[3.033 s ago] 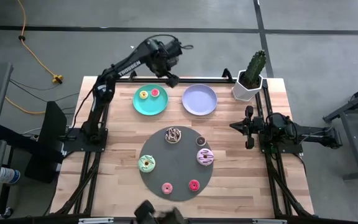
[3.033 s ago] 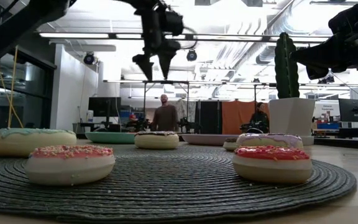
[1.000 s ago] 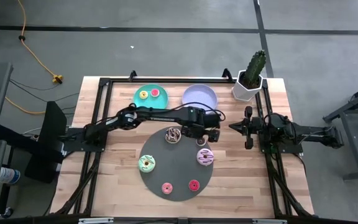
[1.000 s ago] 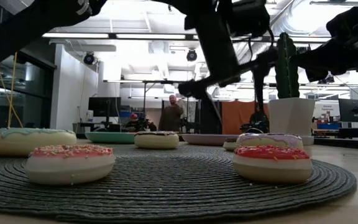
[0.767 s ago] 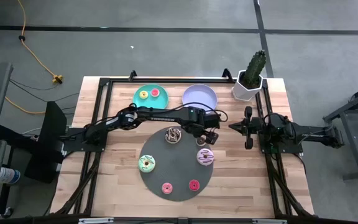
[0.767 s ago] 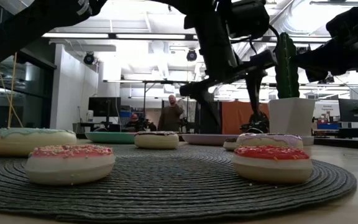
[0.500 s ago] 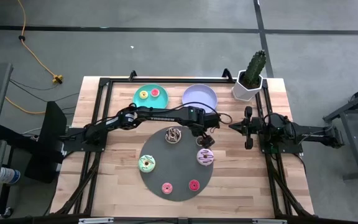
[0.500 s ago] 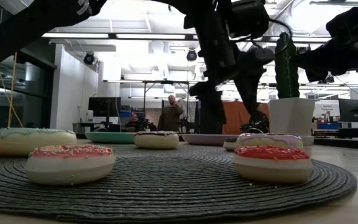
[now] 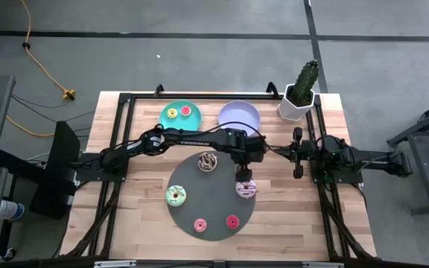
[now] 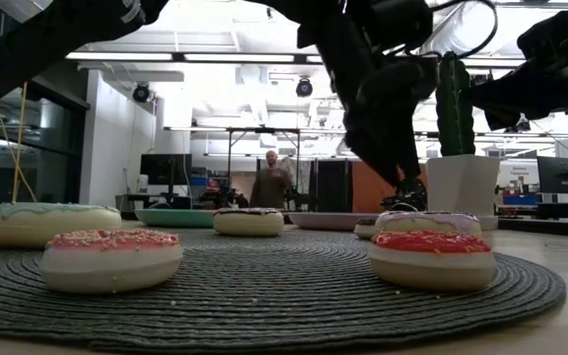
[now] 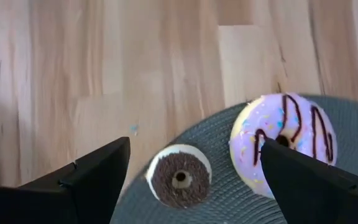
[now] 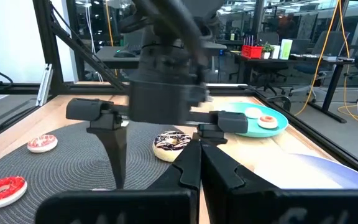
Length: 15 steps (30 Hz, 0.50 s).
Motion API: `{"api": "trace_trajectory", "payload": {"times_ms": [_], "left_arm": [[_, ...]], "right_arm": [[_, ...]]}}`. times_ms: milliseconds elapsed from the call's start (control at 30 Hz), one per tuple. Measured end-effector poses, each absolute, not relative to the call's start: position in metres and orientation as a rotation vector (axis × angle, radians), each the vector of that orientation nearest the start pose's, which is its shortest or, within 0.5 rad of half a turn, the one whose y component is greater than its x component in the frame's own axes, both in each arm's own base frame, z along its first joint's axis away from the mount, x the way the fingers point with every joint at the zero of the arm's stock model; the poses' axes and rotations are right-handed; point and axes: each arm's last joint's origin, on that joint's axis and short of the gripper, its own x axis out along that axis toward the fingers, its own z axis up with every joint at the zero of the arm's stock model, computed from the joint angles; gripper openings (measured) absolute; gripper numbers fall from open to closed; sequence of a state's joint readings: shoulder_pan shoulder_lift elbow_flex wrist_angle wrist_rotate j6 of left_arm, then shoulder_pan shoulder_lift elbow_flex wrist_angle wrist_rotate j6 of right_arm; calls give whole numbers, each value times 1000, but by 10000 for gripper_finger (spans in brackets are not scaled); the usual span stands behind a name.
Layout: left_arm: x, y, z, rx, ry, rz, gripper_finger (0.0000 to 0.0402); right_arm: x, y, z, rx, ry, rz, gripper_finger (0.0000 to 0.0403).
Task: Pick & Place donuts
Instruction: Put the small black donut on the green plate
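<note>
A dark round mat (image 9: 213,208) carries several donuts: chocolate-sprinkled (image 9: 208,161), pink-striped (image 9: 246,189), green-iced (image 9: 176,196), small pink (image 9: 199,224) and small red (image 9: 232,221). A small brown donut (image 11: 179,180) lies flat near the mat's far right rim, beside the pink-striped donut (image 11: 284,143). My left gripper (image 11: 194,149) hovers open above the brown donut, pointing steeply down, one finger on each side, clear of it. In the high view my left gripper (image 9: 242,173) hides the brown donut. My right gripper (image 9: 298,152) waits shut at the table's right.
A teal plate (image 9: 180,126) at the far side holds a small yellow donut (image 9: 172,113) and a small pink one (image 9: 186,111). A lilac plate (image 9: 239,119) stands beside it. A potted cactus (image 9: 302,89) stands at the far right corner.
My left gripper has turned and come down from near the teal plate to over the mat's far right part. Its fingers, which lay spread sideways, now point down on either side of the small brown donut. The donuts have not moved.
</note>
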State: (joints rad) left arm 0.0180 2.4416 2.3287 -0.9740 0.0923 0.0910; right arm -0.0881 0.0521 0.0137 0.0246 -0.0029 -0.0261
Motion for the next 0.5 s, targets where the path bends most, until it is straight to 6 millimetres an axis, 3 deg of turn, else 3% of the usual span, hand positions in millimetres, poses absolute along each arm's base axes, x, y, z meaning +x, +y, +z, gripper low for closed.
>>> {"api": "trace_trajectory", "payload": {"times_ms": [233,500], "left_arm": [[518,7,220,302,1046,-283,349],[518,7,221,452,1026,-367,349]], "right_arm": [[100,-9,166,-25,15,-85,0],[100,-9,167,-26,14,-85,0]]}}
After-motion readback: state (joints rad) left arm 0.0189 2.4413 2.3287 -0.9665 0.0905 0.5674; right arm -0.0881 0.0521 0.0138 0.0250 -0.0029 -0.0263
